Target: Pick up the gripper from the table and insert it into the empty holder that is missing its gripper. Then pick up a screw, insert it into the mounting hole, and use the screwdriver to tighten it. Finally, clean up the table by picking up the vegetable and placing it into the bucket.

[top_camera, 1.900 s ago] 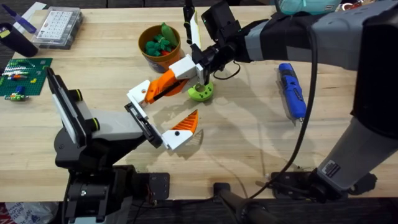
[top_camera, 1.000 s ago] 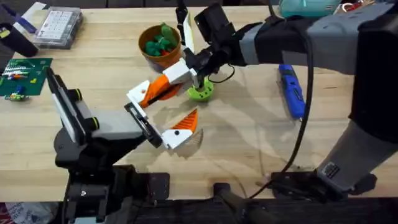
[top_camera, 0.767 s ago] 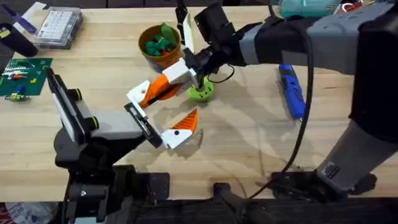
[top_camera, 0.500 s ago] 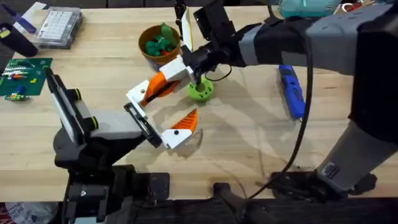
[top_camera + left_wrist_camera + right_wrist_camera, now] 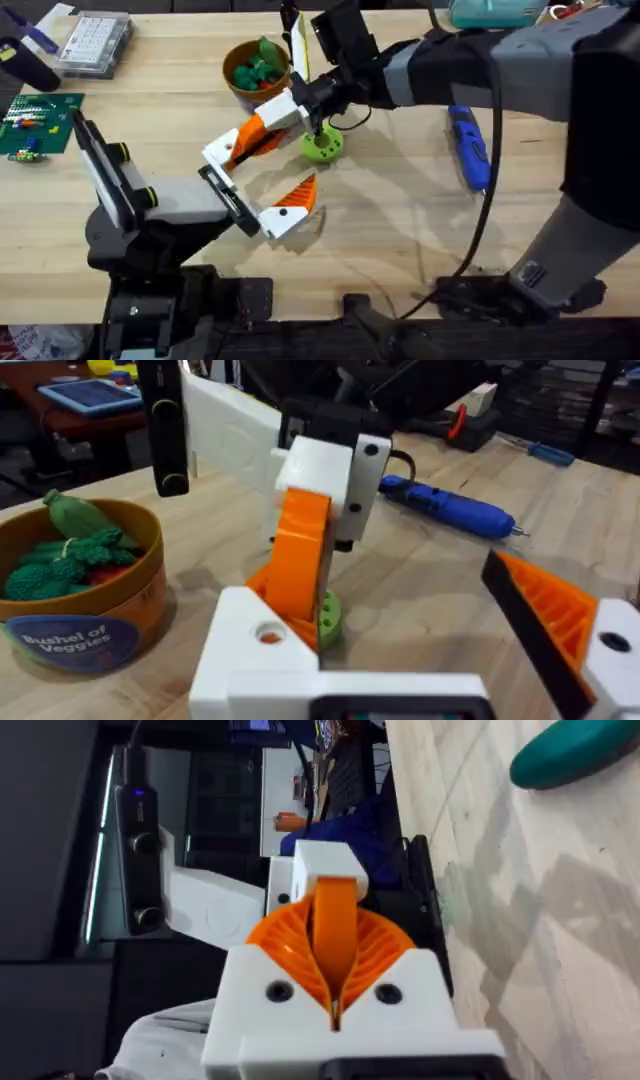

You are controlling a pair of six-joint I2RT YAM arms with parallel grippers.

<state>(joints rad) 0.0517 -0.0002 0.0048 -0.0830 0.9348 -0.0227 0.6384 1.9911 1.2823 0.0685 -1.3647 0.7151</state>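
My right gripper (image 5: 291,107) (image 5: 335,965) is shut on the loose white-and-orange gripper finger (image 5: 245,142) (image 5: 298,565). That finger's white base sits at the far end of the black holder bracket (image 5: 226,193) on the left arm. The bracket's other end carries a mounted white-and-orange finger (image 5: 288,208) (image 5: 560,625), so my left gripper (image 5: 285,165) stands open. The lime-green round piece with holes lies on the table (image 5: 400,230) just under the right gripper. The brown bucket (image 5: 240,92) (image 5: 80,630) holds green and red toys. The blue screwdriver (image 5: 468,146) (image 5: 450,510) lies to the right. A screw is out of view.
A clear compartment box (image 5: 92,42) and a green board (image 5: 35,118) with small parts lie at the far left. A teal object (image 5: 490,10) rests at the back right edge. A white and yellow strip (image 5: 303,45) is part of the right arm's camera mount.
The right gripper has carried the loose finger a little to the left, keeping its base at the holder bracket. The left arm has barely shifted.
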